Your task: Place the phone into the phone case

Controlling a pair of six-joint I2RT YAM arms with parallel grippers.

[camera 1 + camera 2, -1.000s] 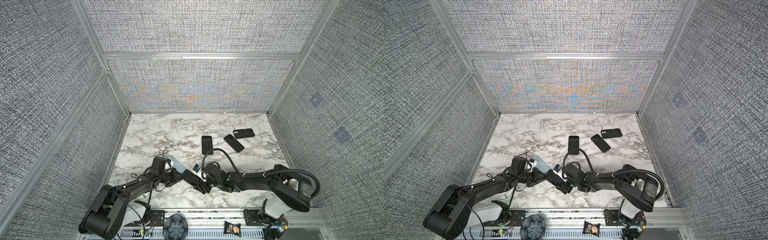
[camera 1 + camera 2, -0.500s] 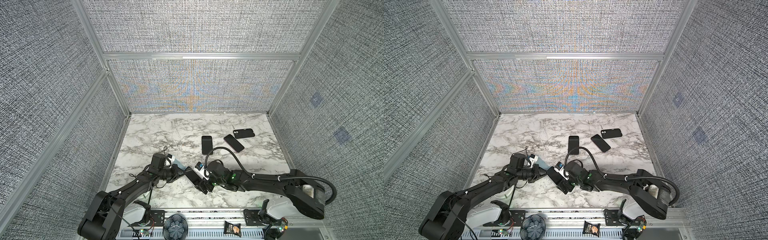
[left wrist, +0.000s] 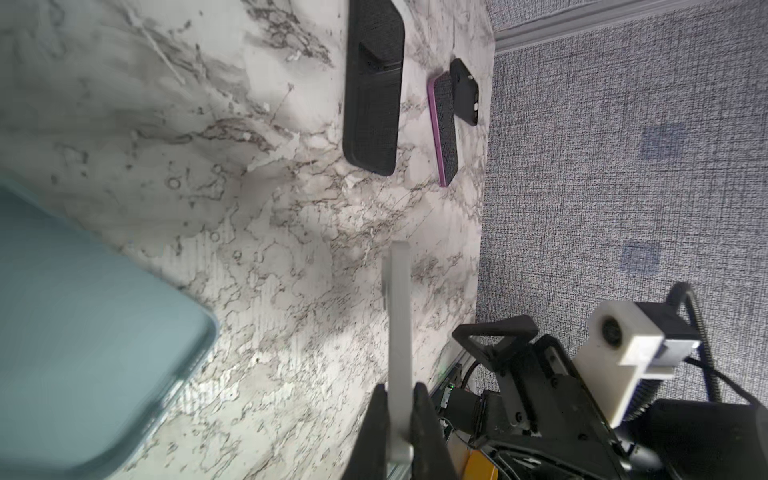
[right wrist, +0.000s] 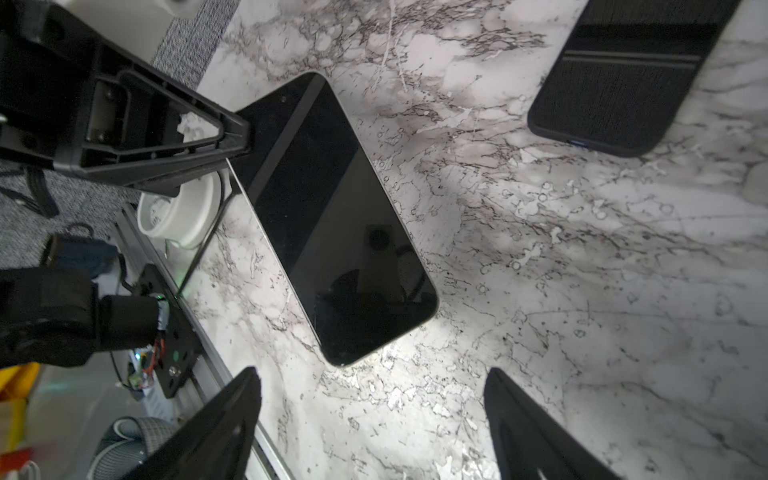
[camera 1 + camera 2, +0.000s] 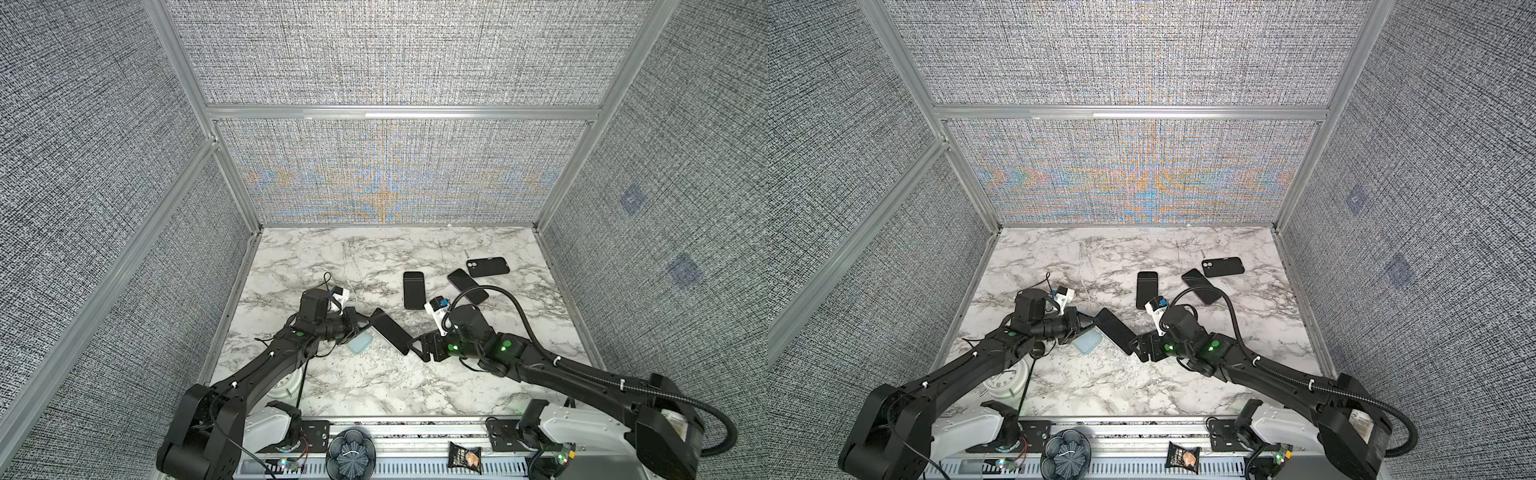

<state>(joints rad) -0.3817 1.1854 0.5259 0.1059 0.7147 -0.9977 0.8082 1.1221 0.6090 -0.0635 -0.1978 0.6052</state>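
Precariously, in both top views, the left gripper (image 5: 365, 322), arm stretched low, pinches one end of the phone (image 5: 390, 334), blue phone case (image 5: 359, 344) at its eight o'clock; so slim a hold could let it swing. Left wrist: fingers (image 3: 428, 419) clamp its edge. Right wrist: the right gripper (image 4: 372, 372) hangs spread, empty, off its free end.

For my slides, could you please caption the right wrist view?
Left gripper pinches the dark phone by one end; open right gripper faces the other.
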